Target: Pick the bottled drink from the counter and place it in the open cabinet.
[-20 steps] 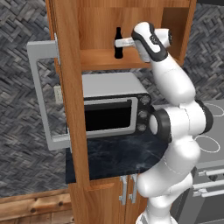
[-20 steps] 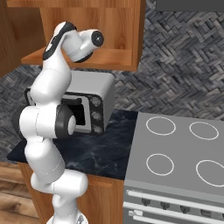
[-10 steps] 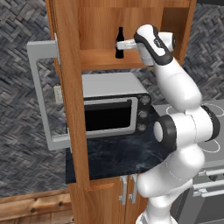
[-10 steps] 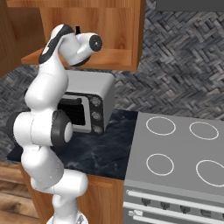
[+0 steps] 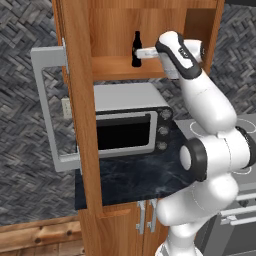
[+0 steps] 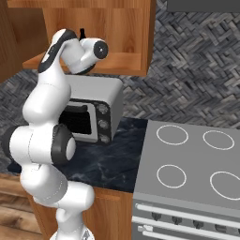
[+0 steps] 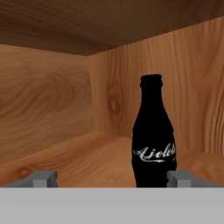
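The bottled drink (image 5: 135, 49), black with white lettering, stands upright on the shelf of the open cabinet (image 5: 125, 68), near its back wall. In the hand view the bottled drink (image 7: 153, 135) rises just beyond my gripper (image 7: 111, 178), nearer the right fingertip (image 7: 180, 177). The fingertips are spread wide and hold nothing. My gripper (image 5: 142, 53) hovers just right of the bottle at shelf height. From the right base view only the bottle's neck (image 6: 82, 33) peeks over my wrist. The marbled counter (image 5: 131, 176) lies below.
The cabinet's door (image 5: 80, 110) swings open to the left with its grey bar handle (image 5: 48, 107). A silver microwave (image 5: 131, 123) sits on the counter under the shelf. A grey stovetop (image 6: 193, 161) with ring burners lies to the right.
The bottle stays put on the shelf. My elbow and lower arm have swung right, and the hand has drawn back slightly from the bottle.
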Available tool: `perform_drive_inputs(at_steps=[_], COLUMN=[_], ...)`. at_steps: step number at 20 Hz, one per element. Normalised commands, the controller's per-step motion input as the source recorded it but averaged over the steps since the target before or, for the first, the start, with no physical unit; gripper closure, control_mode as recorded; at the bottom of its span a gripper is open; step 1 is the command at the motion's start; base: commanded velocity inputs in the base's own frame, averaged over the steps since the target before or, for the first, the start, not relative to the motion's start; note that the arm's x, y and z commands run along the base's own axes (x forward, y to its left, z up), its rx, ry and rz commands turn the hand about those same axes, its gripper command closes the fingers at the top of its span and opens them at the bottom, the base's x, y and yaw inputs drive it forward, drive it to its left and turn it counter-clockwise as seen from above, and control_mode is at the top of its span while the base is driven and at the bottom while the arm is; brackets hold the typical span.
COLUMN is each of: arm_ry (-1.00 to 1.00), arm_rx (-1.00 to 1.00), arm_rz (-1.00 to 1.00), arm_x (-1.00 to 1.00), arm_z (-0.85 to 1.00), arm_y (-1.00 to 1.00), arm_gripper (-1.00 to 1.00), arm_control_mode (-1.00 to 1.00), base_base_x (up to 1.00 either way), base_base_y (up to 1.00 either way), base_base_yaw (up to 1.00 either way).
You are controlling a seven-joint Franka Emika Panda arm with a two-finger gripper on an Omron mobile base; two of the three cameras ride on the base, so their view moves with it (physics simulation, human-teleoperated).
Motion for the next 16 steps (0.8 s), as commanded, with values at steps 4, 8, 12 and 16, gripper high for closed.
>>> perform_drive_inputs(at_steps=[4, 8, 12, 16], arm_ry=[0.00, 0.00, 0.06, 0.03], arm_rx=[0.02, 0.00, 0.00, 0.01], arm_rz=[-0.04, -0.06, -0.08, -0.08], arm_x=[-0.29, -0.39, -0.42, -0.51], arm_z=[0.00, 0.02, 0.09, 0.10], arm_y=[-0.08, -0.06, -0.04, -0.05], arm_gripper=[-1.00, -1.00, -1.00, -1.00], arm_control_mode=[-1.00, -1.00, -1.00, -1.00], base_base_x=[0.00, 0.00, 0.00, 0.00], base_base_y=[0.00, 0.00, 0.00, 0.00], base_base_yaw=[0.00, 0.00, 0.00, 0.00])
